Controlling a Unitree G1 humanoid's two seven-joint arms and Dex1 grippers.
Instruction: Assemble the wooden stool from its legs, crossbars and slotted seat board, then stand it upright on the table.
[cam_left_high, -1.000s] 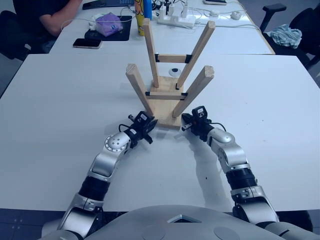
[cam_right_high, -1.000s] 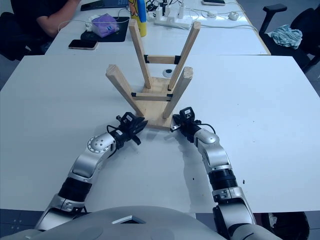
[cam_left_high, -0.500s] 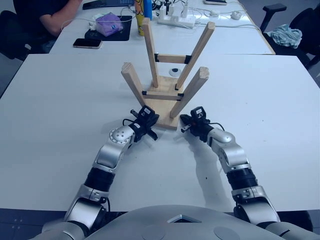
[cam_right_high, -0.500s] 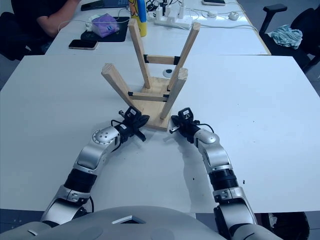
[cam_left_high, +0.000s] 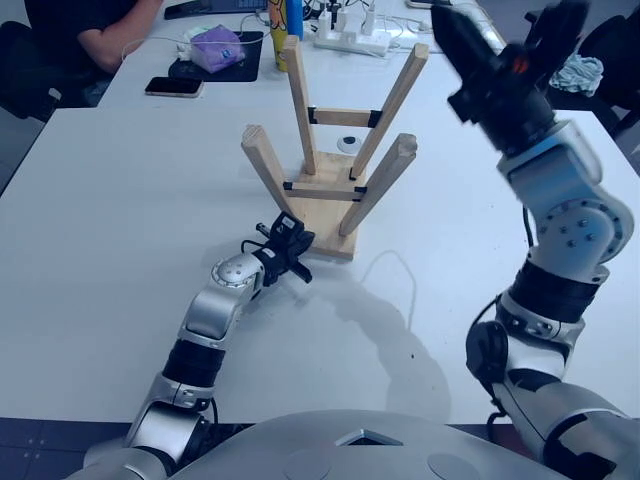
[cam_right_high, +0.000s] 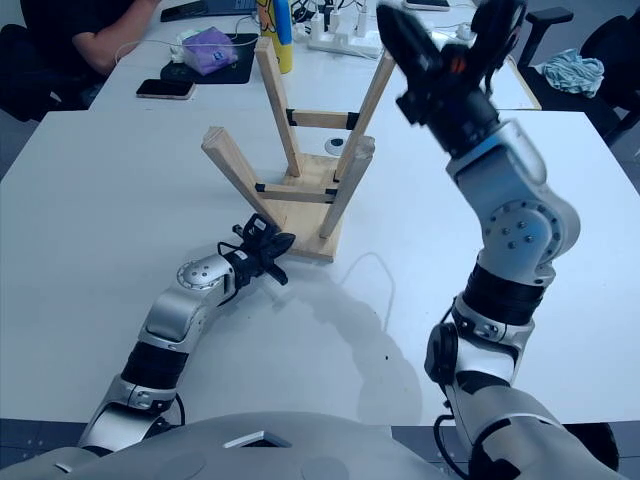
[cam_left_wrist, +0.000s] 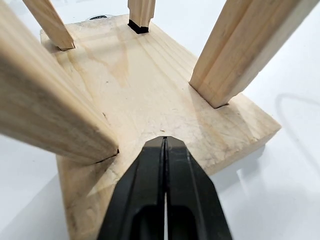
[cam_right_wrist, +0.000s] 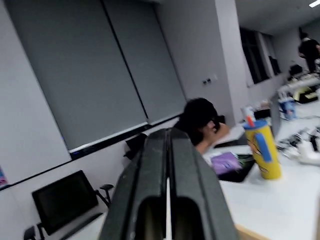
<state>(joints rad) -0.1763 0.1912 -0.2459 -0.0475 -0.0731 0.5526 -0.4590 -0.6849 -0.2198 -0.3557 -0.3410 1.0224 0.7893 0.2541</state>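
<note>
My left claw (cam_left_high: 297, 244), closed empty, seemingly touches the seat board (cam_left_wrist: 150, 80); right claw (cam_left_high: 462, 32) closed aloft. 1 shove could skid the stool (cam_left_high: 322, 189).

My left arm (cam_left_high: 213, 305) reaches forward and low, elbow a bit bent, forearm angled inward. Left gripper (cam_left_high: 293, 250) points ahead, its fingers (cam_left_wrist: 150, 200) pressed flat together with just a thin seam between them. My right arm (cam_left_high: 572, 212) is lifted high, elbow bent, forearm near upright. Right gripper (cam_left_high: 457, 30) is up top, pointing up and away, fingers (cam_right_wrist: 150, 195) closed against each other.
</note>
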